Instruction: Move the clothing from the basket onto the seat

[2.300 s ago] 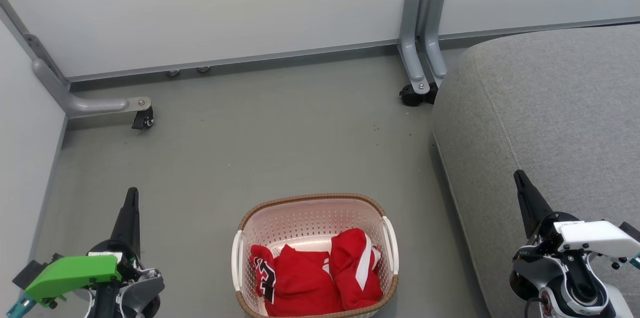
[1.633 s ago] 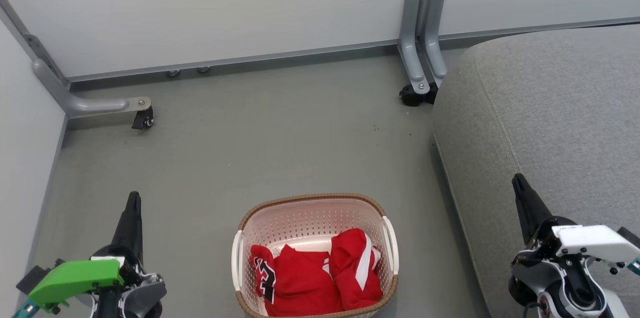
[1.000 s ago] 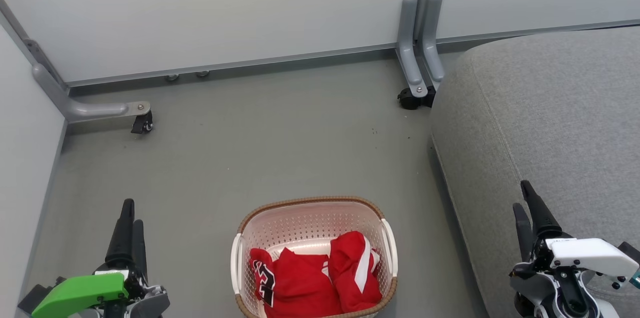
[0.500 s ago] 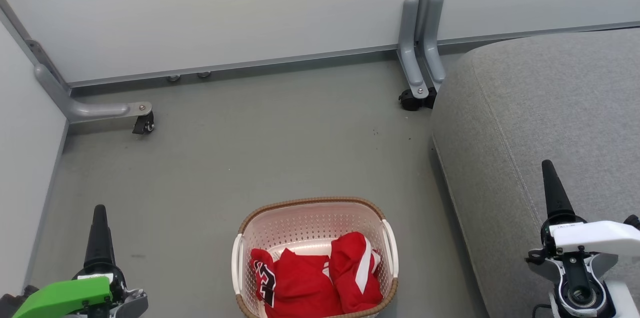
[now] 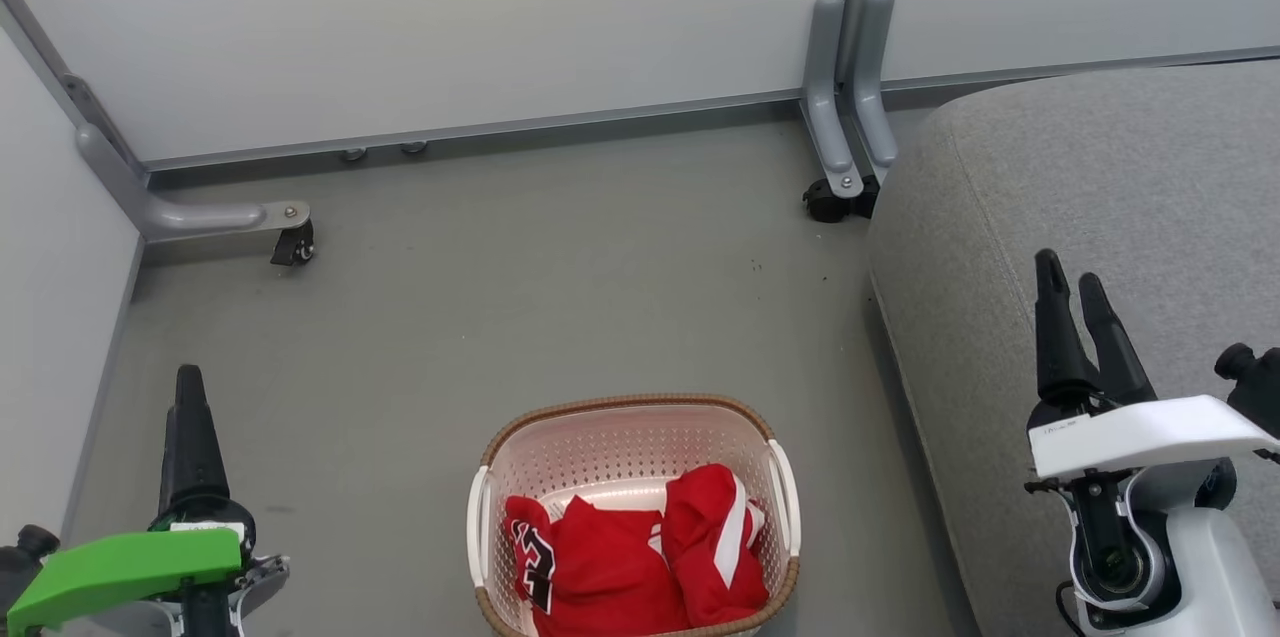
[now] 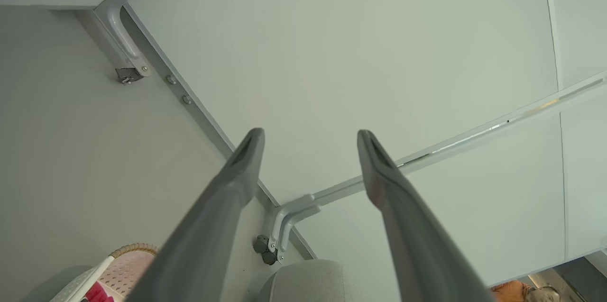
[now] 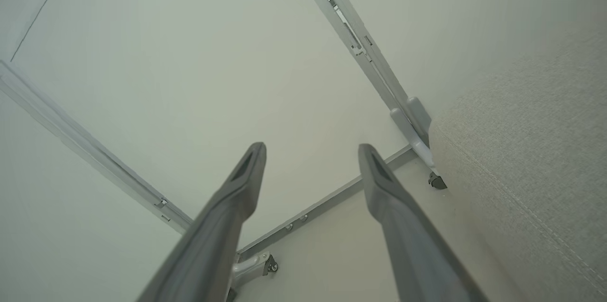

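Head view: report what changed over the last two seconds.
The right gripper moved up the view; the left gripper drifted left. Both stay open and empty. The red striped clothing still lies in the cream perforated plastic basket beside the light grey fabric seat.

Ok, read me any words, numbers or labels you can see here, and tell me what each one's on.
Numerals on the clothing in the basket: folded over, cannot be read for certain.
Print on the right gripper's white cover: too small to read.
White label on the left gripper: too small to read.
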{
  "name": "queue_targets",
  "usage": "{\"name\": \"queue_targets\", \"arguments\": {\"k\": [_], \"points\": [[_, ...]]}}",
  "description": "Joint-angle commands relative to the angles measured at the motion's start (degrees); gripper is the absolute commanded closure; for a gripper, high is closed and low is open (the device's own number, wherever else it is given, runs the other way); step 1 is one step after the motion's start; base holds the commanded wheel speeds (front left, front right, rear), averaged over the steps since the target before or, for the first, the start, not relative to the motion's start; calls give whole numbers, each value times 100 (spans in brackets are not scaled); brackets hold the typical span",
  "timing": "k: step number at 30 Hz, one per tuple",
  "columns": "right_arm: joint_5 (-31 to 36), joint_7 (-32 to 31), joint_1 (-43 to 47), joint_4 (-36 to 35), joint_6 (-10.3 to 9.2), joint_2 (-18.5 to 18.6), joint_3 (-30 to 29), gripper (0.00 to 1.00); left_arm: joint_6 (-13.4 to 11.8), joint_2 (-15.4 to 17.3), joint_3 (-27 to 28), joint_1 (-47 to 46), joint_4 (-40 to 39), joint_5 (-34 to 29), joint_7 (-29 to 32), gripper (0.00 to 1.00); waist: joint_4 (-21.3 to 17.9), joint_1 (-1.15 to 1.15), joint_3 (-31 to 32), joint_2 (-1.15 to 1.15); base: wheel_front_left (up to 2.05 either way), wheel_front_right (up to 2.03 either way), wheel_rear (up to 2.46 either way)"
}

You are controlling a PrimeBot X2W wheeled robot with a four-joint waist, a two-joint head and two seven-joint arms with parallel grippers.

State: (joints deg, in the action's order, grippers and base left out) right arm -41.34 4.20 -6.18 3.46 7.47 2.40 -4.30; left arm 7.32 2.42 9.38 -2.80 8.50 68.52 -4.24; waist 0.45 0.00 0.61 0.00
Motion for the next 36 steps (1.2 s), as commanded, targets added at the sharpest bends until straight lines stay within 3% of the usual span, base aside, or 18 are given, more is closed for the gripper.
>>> {"name": "queue_targets", "arguments": {"k": [1, 15, 26, 36], "points": [[361, 68, -172, -185, 2, 43, 73, 0, 15, 38, -24, -31, -162, -274, -65, 0, 8, 0, -4, 0, 0, 0, 0], [1751, 307, -141, -388, 2, 128, 406, 0, -94, 44, -144, 64, -606, -1949, -303, 0, 65, 0, 6, 0, 0, 0, 0], [2783, 482, -25, -363, 2, 140, 604, 0, -329, 49, -802, 231, -751, -3395, -473, 0, 83, 0, 45, 0, 0, 0, 0], [3263, 618, 118, -212, 2, 81, 640, 0, -553, 51, -1337, 284, -561, -4736, -611, 0, 71, 0, 62, 0, 0, 0, 0]]}}
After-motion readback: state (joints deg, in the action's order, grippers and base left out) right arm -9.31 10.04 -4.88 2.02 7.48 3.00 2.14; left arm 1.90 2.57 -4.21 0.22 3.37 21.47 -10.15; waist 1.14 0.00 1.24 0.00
